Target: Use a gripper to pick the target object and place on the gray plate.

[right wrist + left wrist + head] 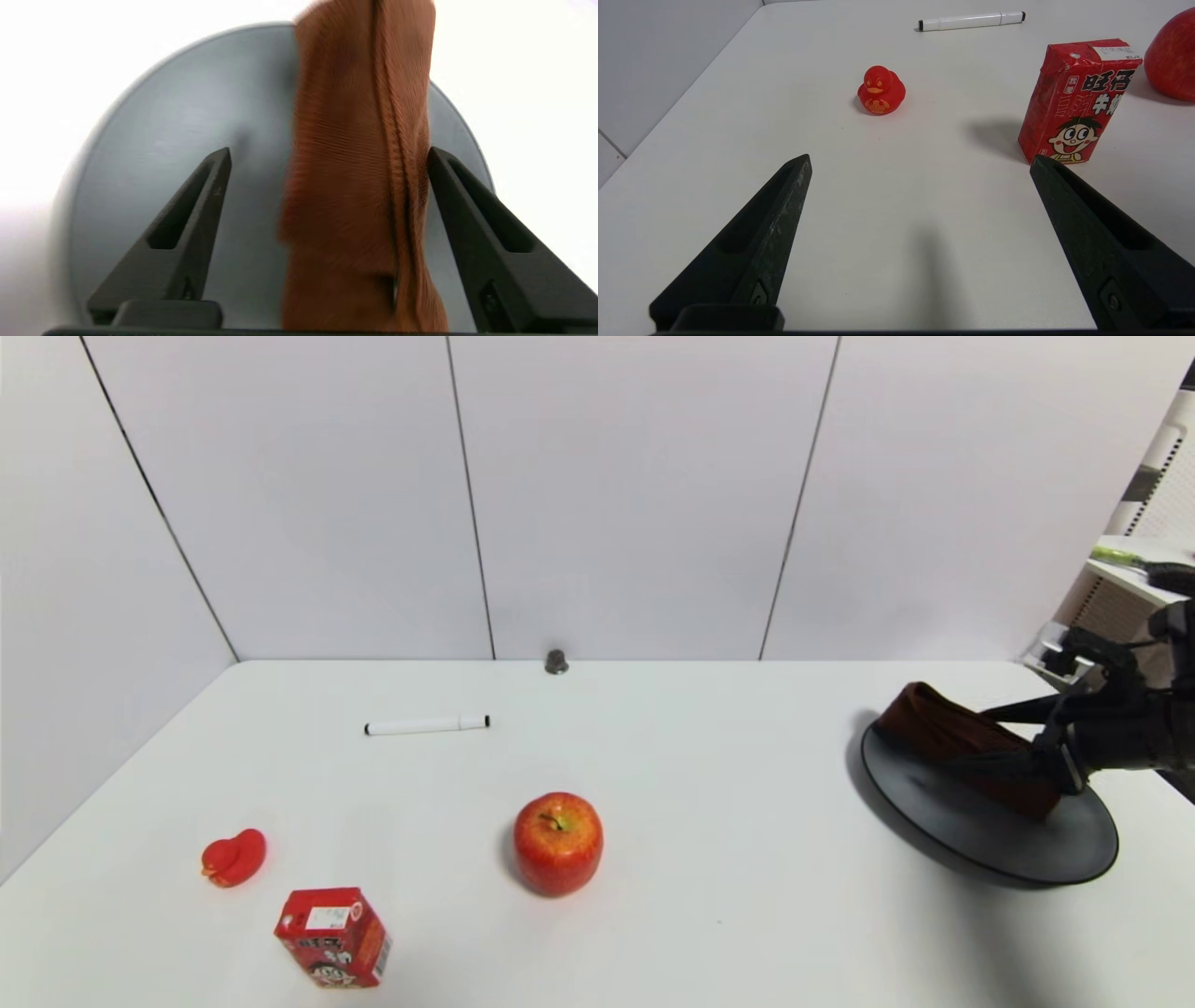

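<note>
Your right gripper (1053, 767) sits at about 3 o'clock on the table (709, 784), reaching in from the right edge over the gray plate (990, 835). The brown towel roll (966, 747) lies on that plate, running from the plate's far-left rim toward the gripper, with its far end poking a little past the rim. In the right wrist view you can see the gripper (329, 156) spread wide, with the roll (359, 177) lying lengthwise between its two fingers (187, 224): it rests just beside one finger, possibly touching it, and stands clearly apart from the other, so nothing is being squeezed. The plate (177, 130) shows bare gray on the open side. Your left gripper (920, 163) is parked low over the near-left part of the table, fingers also wide apart and holding nothing. Ahead of it stand the red duck (881, 91) and the red drink carton (1076, 100), with the apple (557, 843) near the middle of the table and the white marker (427, 724) toward 11 o'clock.
</note>
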Motion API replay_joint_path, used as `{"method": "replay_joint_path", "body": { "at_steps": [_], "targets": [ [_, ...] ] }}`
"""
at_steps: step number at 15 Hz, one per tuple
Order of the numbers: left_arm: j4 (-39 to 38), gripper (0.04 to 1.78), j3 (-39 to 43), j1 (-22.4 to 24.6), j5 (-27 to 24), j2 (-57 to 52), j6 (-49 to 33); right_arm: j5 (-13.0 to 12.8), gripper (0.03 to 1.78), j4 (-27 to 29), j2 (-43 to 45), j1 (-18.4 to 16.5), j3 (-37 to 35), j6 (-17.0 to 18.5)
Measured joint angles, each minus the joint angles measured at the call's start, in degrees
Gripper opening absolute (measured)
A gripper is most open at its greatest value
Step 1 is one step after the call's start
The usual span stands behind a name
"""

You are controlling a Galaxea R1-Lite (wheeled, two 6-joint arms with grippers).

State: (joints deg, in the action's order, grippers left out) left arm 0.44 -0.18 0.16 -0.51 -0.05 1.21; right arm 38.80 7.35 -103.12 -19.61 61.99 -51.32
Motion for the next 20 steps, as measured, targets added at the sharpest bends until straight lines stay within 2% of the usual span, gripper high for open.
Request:
{"method": "replay_joint_path", "body": {
  "at_steps": [3,5,6,10,12,14,16,18,20],
  "targets": [
    [0.00,1.69,0.00,0.00,0.00,0.00,0.02,0.00,1.54,7.58,9.61,0.38,-0.45,1.44],
    [0.00,1.69,0.00,0.00,0.00,0.00,0.02,-0.02,1.58,12.90,18.03,1.67,-1.63,5.10],
    [0.00,1.69,0.00,0.00,-0.01,0.00,0.00,-0.05,1.60,14.64,22.37,2.95,-2.71,8.06],
    [0.00,1.69,0.00,0.00,0.00,0.00,0.00,-0.27,1.64,16.90,40.72,10.91,-9.79,23.80],
    [0.00,1.69,0.00,0.00,0.00,0.00,0.02,-1.57,1.66,17.07,48.91,14.38,-14.28,29.72],
    [0.00,1.69,0.00,0.00,0.00,0.00,0.02,-7.24,1.67,17.09,56.58,18.21,-18.80,33.35],
    [0.00,1.69,0.00,0.00,-0.01,0.00,0.02,-13.95,1.68,16.90,63.33,20.98,-23.80,34.99],
    [0.00,1.69,0.00,0.00,-0.01,0.00,0.02,-18.22,1.69,14.12,69.67,22.67,-30.27,37.60],
    [0.00,1.69,0.00,0.00,-0.01,0.00,0.00,-20.97,1.69,8.37,75.58,23.93,-38.68,40.02]
  ]
}}
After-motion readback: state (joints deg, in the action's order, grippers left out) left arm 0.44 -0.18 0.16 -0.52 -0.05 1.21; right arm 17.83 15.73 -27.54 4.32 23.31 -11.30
